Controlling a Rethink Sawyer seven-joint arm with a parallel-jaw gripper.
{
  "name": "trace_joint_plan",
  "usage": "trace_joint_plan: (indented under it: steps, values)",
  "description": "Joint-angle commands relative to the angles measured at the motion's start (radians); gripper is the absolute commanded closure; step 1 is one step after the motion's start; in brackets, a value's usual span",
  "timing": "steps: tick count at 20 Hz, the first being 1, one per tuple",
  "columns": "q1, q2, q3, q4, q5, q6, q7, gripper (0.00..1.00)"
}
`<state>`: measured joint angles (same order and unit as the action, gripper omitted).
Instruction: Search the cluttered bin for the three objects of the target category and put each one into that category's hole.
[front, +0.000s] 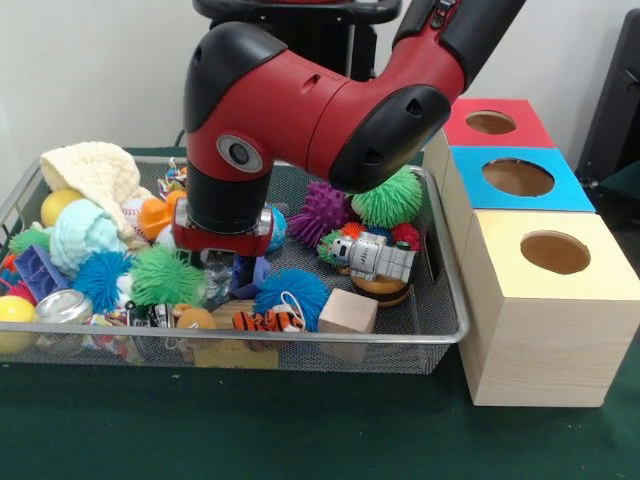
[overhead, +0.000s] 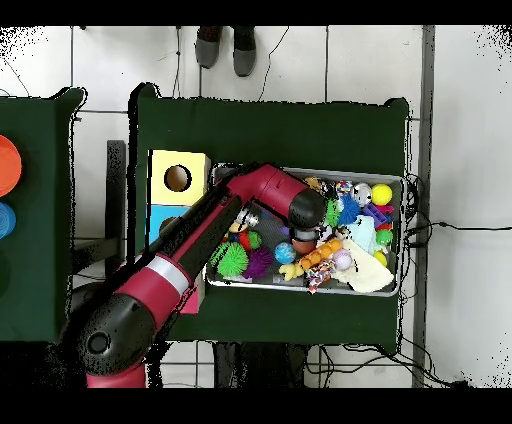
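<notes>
Over the wire-mesh basket (front: 445, 335), arm (front: 300, 105) bent, wrist plunged among toys

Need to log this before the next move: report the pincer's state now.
Pincer: down among the toys in the wire basket; open, closed or holding something cannot be told, since the arm and the clutter hide it.

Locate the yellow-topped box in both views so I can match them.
Front view: the yellow-topped box stands at lower right, nearest the camera, beside the wire-mesh bin.
Overhead view: the yellow-topped box is upper left of the bin, farthest from the robot's base.
Shared landmark: the bin's rim alongside the boxes.
</notes>
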<state>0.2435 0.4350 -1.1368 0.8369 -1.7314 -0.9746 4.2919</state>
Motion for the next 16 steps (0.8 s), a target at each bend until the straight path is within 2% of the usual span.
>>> trace_joint_plan:
  steps: [1,6,11,13,16]
  values:
    - [-0.043,0.201,0.129,0.005,0.033,0.213,-0.099,0.00]
    - [-0.057,0.202,0.115,-0.006,0.019,0.229,-0.132,0.00]
    - [-0.047,0.215,0.082,0.009,0.011,0.227,-0.081,0.00]
    - [-0.039,0.212,0.082,0.021,0.023,0.228,-0.069,0.00]
    - [-0.033,0.190,0.105,0.036,0.047,0.225,-0.099,0.00]
